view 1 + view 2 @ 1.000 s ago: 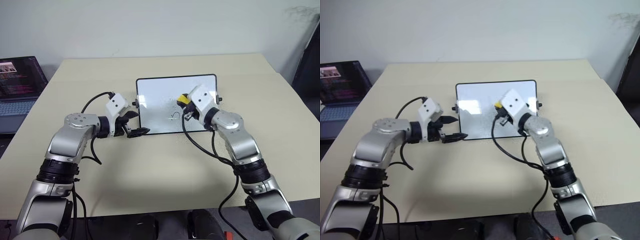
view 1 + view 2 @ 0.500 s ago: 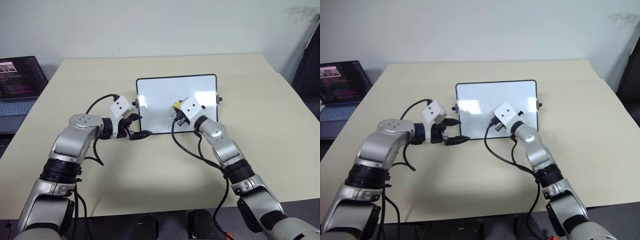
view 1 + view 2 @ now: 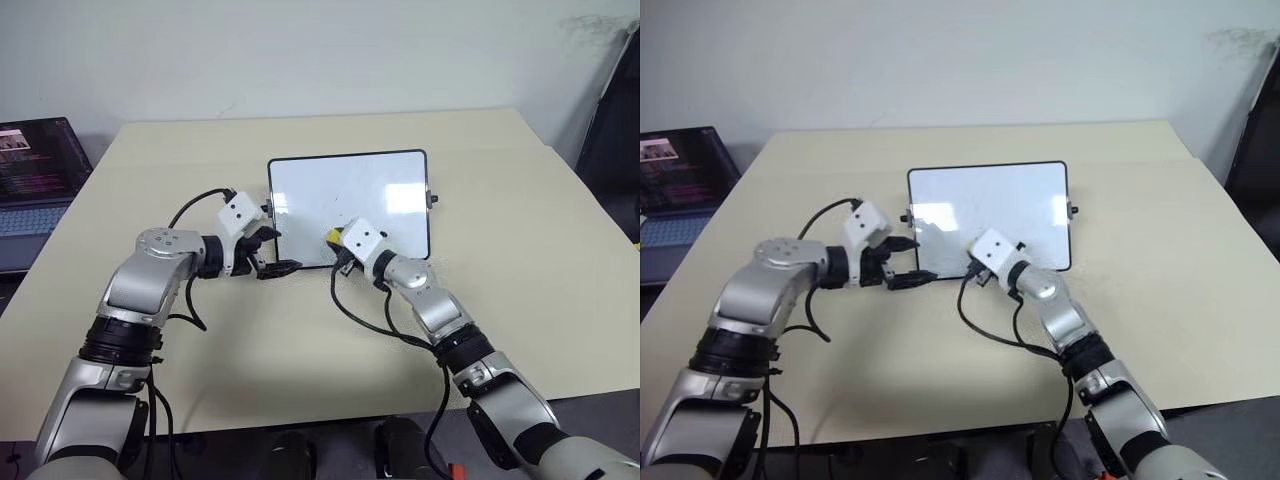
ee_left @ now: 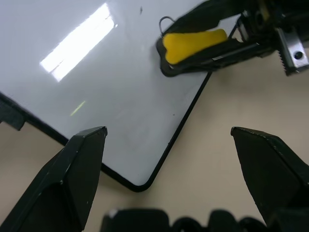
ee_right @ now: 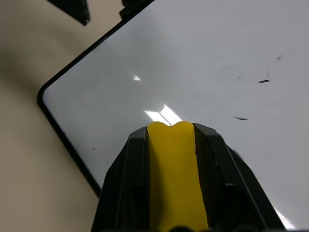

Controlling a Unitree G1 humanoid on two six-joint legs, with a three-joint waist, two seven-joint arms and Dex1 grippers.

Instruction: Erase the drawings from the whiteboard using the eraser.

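Two grippers flank the whiteboard's [image 3: 348, 205] near edge: the right gripper [image 3: 336, 243] pinches the yellow eraser [image 4: 193, 42] down on its near left part, beside faint drawings [image 5: 263, 81]; the left gripper [image 3: 272, 250], fingers spread, hovers just off its near left corner.

The whiteboard [image 3: 350, 200] is glossy white with a thin black frame and a few small black marks [image 5: 263, 81], the eraser [image 4: 193, 42] is bright yellow between black fingers [image 5: 210, 159], the table [image 3: 520, 220] is pale beige, and the laptop [image 3: 35, 160] screen is dark.
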